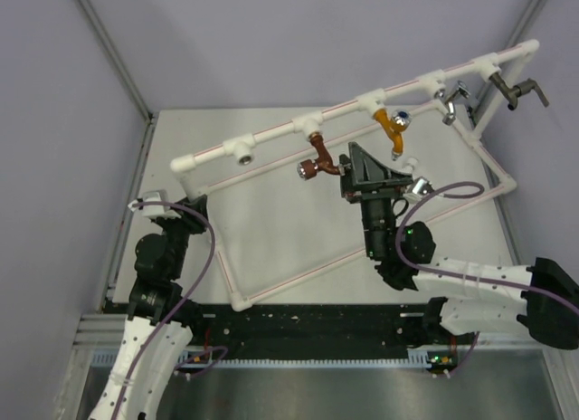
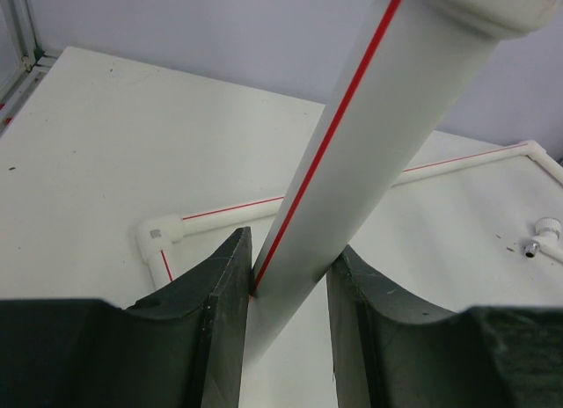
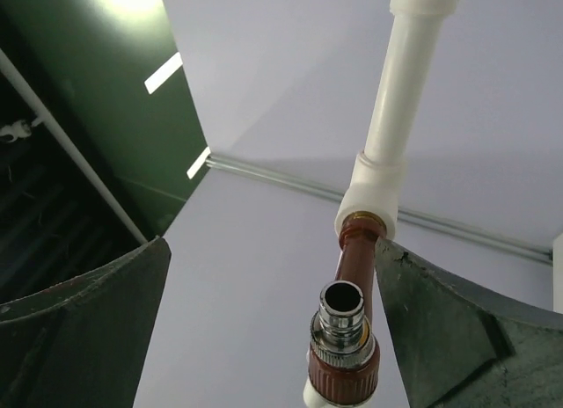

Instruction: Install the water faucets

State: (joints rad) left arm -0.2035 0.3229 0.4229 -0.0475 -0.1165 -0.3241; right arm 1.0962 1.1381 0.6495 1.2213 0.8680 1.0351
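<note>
You have five faucets in view, one of each colour. Four hang from the raised rail of the white pipe frame [image 1: 271, 137]: the reddish-brown faucet [image 1: 318, 159], a yellow faucet [image 1: 393, 123], a silver faucet [image 1: 455, 99] and a dark faucet [image 1: 520, 91]. The fifth, the white faucet [image 1: 418, 186], lies loose on the tabletop [image 1: 271, 221], just behind your right jaws and beside that wrist.

The rail carries five tee sockets. Four hold one faucet each. The fifth socket [image 1: 242, 151], the one nearest your left jaws, shows an open mouth.

Your right jaws stand wide apart with the reddish-brown faucet between them, and they clamp nothing. Its silver tip points back toward the wrist camera. Its brown body runs up into its socket close against the right-hand finger [image 3: 440, 320], and you cannot tell from here whether the two touch. The yellow, silver and dark faucets sit farther along the rail, beyond your right jaws on their right side.

Your left jaws are closed on one upright post [image 2: 352, 162] of the frame, a white pipe with a red stripe, well apart from all five faucets.
</note>
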